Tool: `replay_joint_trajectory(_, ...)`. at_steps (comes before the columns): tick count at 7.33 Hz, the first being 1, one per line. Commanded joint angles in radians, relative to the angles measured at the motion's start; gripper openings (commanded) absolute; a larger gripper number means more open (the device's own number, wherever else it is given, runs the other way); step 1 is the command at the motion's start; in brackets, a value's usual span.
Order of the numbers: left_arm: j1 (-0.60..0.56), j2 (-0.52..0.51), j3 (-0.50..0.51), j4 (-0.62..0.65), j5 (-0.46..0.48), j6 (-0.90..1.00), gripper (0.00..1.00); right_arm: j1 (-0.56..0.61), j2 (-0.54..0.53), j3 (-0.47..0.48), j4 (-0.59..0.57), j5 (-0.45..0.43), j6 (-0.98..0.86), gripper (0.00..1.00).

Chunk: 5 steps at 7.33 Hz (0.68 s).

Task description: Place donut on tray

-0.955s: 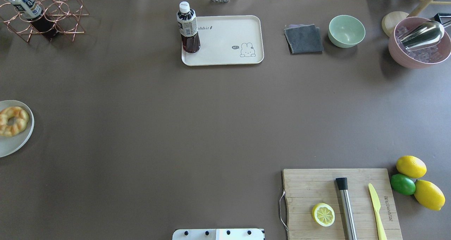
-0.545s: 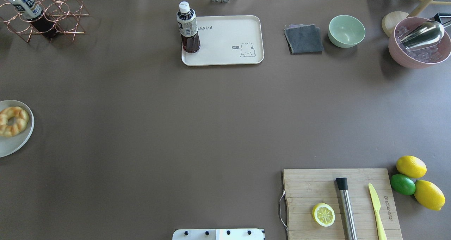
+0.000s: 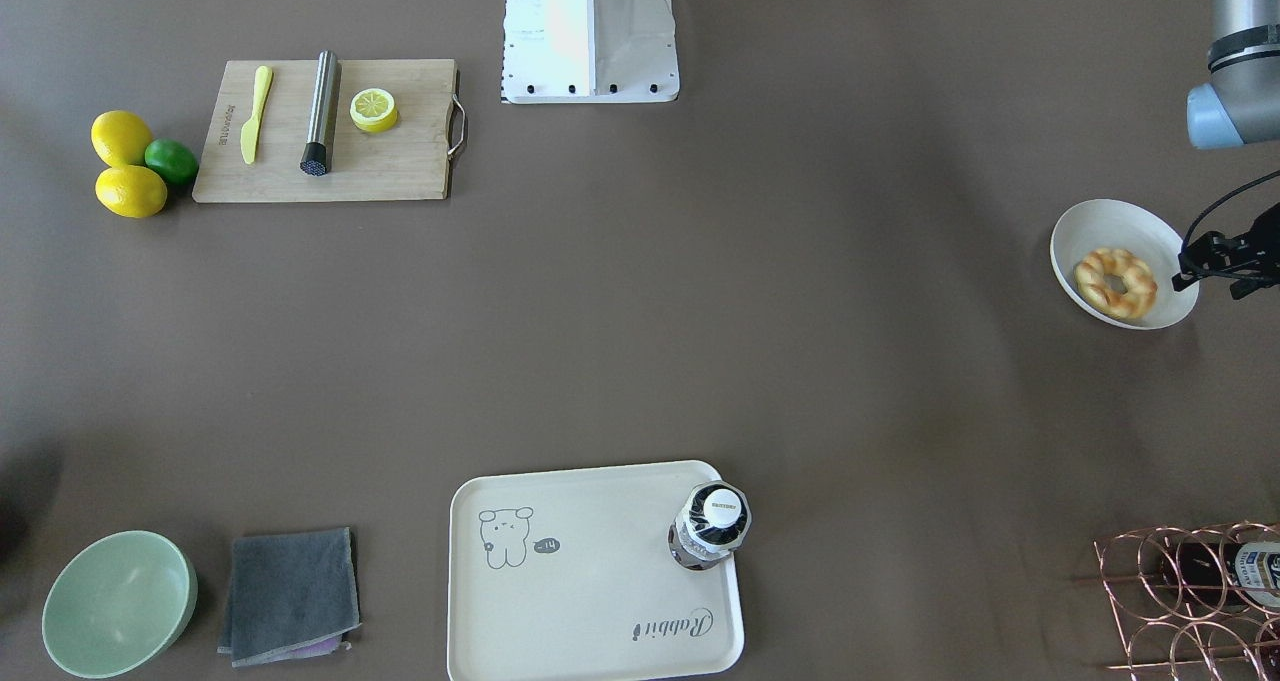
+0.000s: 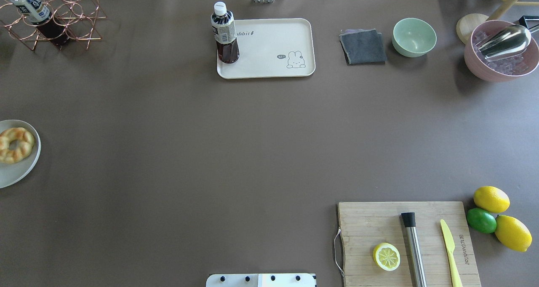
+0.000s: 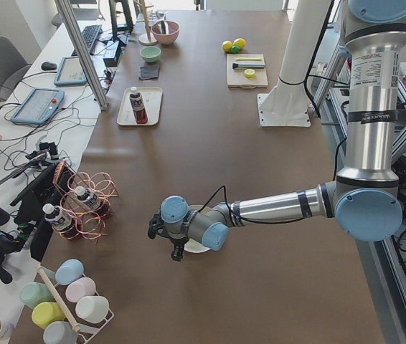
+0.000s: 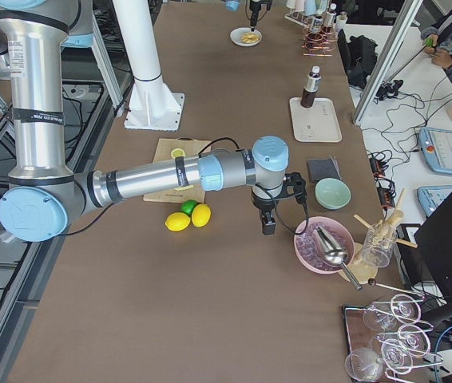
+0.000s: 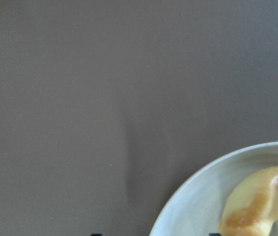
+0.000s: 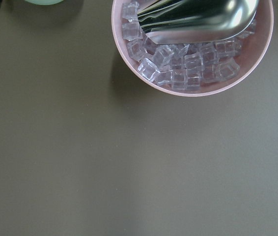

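Observation:
The donut [image 4: 14, 145] is a golden-brown braided ring lying on a grey-white plate [image 4: 19, 173] at the table's left edge. It also shows in the front view [image 3: 1115, 283] and the left wrist view [image 7: 257, 206]. The cream tray [image 4: 273, 42] with the rabbit drawing lies at the far middle, with a dark drink bottle [image 4: 225, 34] standing on its left end. My left gripper [image 3: 1205, 264] hangs above the plate's rim, one finger on each side; only its two tips show in the wrist view, apart and empty. My right gripper [image 6: 267, 223] hovers near the pink ice bowl; it is wide open and empty.
A wooden cutting board [image 4: 379, 219] at the near right holds a lemon half [image 4: 386, 256], a steel muddler and a yellow knife. Lemons and a lime [image 4: 481, 220] lie beside it. A grey cloth [image 4: 363, 46], green bowl [image 4: 414, 37], pink ice bowl [image 4: 501, 51] and copper rack [image 4: 54, 17] line the far side.

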Motion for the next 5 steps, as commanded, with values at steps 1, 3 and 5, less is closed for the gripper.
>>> replay_joint_trajectory(1, 0.013, 0.000, 0.020, -0.018, -0.001, 0.000, 0.75, -0.003, 0.000, 0.001, 0.000, 0.000, 0.002, 1.00)
replay_joint_trajectory(3, 0.016, 0.001, 0.034, -0.021, -0.001, 0.000, 0.66, -0.003, 0.000, 0.006, 0.002, 0.002, 0.010, 1.00)
replay_joint_trajectory(5, 0.017, 0.001, 0.035, -0.025, -0.001, -0.001, 0.63, -0.003, 0.000, 0.006, 0.000, 0.002, 0.010, 1.00)
